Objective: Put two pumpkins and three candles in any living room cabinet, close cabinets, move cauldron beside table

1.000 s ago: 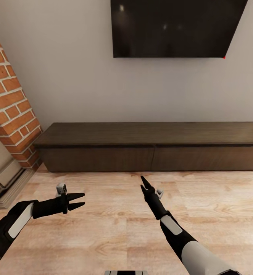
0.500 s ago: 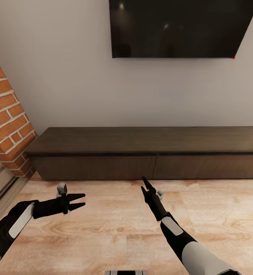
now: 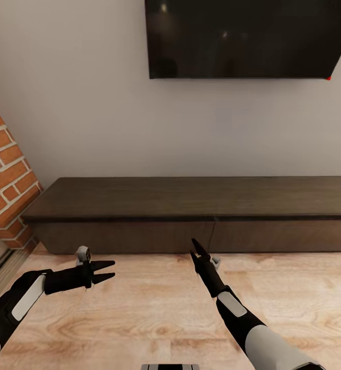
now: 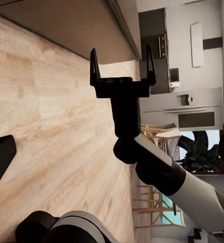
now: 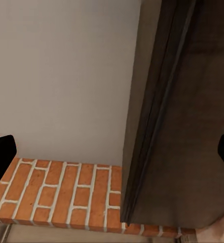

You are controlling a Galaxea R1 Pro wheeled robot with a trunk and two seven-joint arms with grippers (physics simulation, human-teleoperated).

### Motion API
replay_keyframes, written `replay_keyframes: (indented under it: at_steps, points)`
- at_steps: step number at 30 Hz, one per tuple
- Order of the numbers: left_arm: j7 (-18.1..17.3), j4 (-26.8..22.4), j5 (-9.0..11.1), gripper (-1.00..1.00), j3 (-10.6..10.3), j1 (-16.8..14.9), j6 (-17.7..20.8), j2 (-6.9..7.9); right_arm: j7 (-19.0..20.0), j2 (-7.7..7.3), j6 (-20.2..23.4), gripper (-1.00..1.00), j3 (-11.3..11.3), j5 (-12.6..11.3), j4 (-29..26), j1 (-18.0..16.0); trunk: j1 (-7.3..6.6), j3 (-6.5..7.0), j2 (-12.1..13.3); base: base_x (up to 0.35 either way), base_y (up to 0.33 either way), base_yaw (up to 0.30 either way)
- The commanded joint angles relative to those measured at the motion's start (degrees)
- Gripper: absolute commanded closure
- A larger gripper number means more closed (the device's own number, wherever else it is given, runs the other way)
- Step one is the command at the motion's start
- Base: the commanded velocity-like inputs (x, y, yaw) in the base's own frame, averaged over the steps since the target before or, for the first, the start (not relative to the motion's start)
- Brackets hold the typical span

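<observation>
Robot facing the closed cabinet [image 3: 191, 213], both pincers empty.

The long dark TV cabinet stands against the wall below the television [image 3: 242, 38], drawer fronts flush, a brick pillar [image 3: 3, 180] beside its end. The left pincer [image 3: 107, 271] and right pincer [image 3: 195, 247] hover spread above the wooden floor [image 3: 155, 308] before the cabinet. Judged step: approach to open a drawer; next, a fingertip must catch a handle-less front's edge.
</observation>
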Motion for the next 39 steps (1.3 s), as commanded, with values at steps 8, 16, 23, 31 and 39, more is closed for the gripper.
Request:
replay_keyframes:
  at_steps: [8, 16, 23, 31, 39]
  points:
    - [-0.1, 0.0, 0.2, -1.0, -0.2, -0.1, 0.3, 0.05, 0.2, -0.02, 0.4, -1.0, 0.2, -0.6, 0.1, 0.0, 0.01, -0.05, 0.0, 0.214, 0.0, 0.0]
    - [-0.1, 0.0, 0.2, -1.0, -0.2, 0.0, 0.3, 0.05, 0.2, -0.01, 0.4, -1.0, 0.2, -0.5, 0.1, 0.0, 0.01, -0.05, 0.0, 0.136, 0.0, 0.0]
    - [-0.1, 0.0, 0.2, -1.0, -0.2, -0.1, 0.3, 0.05, 0.2, -0.02, 0.4, -1.0, 0.2, -0.5, 0.1, 0.0, 0.01, -0.05, 0.0, 0.128, 0.0, 0.0]
    - [-0.1, 0.0, 0.2, -1.0, -0.2, 0.0, 0.3, 0.05, 0.2, -0.02, 0.5, -1.0, 0.2, -0.6, 0.1, 0.0, 0.01, -0.05, 0.0, 0.071, 0.0, 0.0]
    - [-0.1, 0.0, 0.1, -1.0, -0.2, 0.0, 0.3, 0.05, 0.2, 0.04, 0.5, -1.0, 0.2, -0.6, 0.1, 0.0, 0.01, -0.05, 0.0, 0.067, 0.0, 0.0]
